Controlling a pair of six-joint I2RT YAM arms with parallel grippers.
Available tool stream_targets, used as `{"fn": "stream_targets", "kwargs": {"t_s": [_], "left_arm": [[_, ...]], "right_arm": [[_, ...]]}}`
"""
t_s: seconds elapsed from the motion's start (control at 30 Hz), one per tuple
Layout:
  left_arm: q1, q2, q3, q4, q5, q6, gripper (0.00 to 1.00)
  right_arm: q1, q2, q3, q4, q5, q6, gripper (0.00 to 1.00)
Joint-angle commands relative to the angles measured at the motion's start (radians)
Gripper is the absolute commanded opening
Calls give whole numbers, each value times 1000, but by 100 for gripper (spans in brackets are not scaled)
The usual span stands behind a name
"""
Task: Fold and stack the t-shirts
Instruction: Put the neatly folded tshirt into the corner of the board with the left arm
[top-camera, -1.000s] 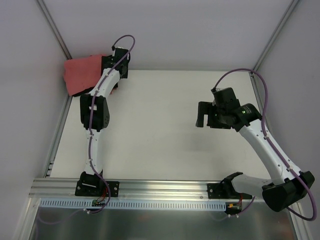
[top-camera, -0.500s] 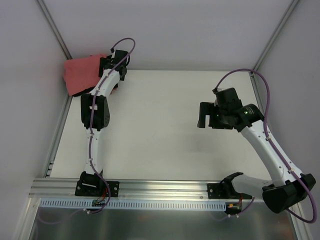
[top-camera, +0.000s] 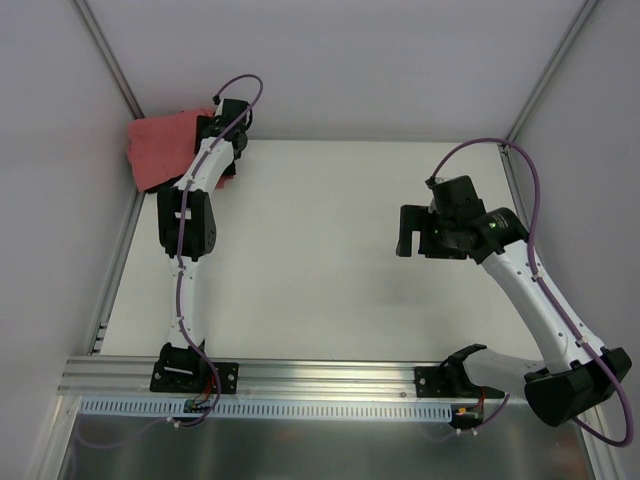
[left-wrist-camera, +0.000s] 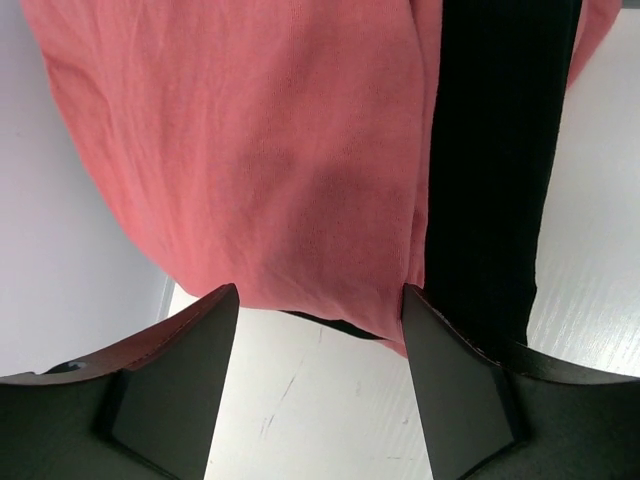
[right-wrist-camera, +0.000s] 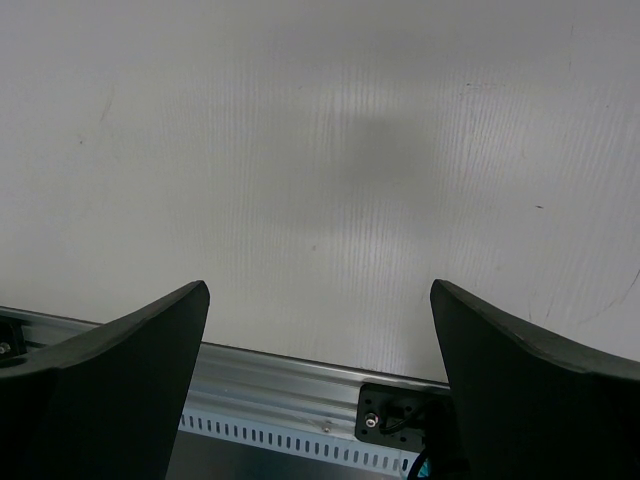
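Note:
The coral-red t-shirt (top-camera: 160, 143) lies bunched in the far left corner, against the wall. In the left wrist view the coral-red t-shirt (left-wrist-camera: 250, 150) fills the upper frame, and the black t-shirt (left-wrist-camera: 495, 150) shows as a dark strip on its right and a thin edge beneath it. My left gripper (top-camera: 218, 128) is stretched out to this pile. The left gripper (left-wrist-camera: 320, 300) has its jaws apart, their tips at the shirt's lower edge, with bare table between them. My right gripper (top-camera: 404, 232) hovers open over the right half of the table, and in its wrist view the right gripper (right-wrist-camera: 320, 300) holds nothing.
The white table (top-camera: 320, 250) is bounded by grey walls at the back and sides. An aluminium rail (top-camera: 330, 378) with the arm bases runs along the near edge; the rail (right-wrist-camera: 290, 375) also shows under the right gripper.
The left gripper has pushed a little further into the corner toward the shirts and its jaws have narrowed. The right arm shifted slightly, then held still.

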Motion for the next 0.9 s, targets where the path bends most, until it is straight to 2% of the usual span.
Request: {"fn": "stream_targets", "kwargs": {"t_s": [0.0, 0.13, 0.2, 0.23, 0.33, 0.37, 0.5, 0.87], "left_arm": [[6, -3, 25, 11, -8, 16, 65], [8, 3, 20, 5, 4, 12, 64], [8, 6, 22, 3, 14, 10, 59], [8, 8, 23, 2, 18, 9, 48], [8, 9, 22, -3, 29, 7, 31], [8, 11, 23, -3, 34, 6, 22], [8, 9, 26, -12, 47, 1, 0], [-41, 3, 29, -24, 115, 18, 0]], "right_arm": [[-9, -23, 47, -15, -1, -16, 100], [-12, -25, 46, -18, -3, -20, 99], [-13, -23, 44, -20, -4, -20, 99], [-15, -23, 43, -21, -4, -20, 99], [-16, -25, 39, -23, -4, -20, 100], [-18, -25, 38, -23, -4, -20, 100], [-19, -22, 39, -20, -4, -22, 99], [-22, -12, 27, 0, -24, -10, 99]]}}
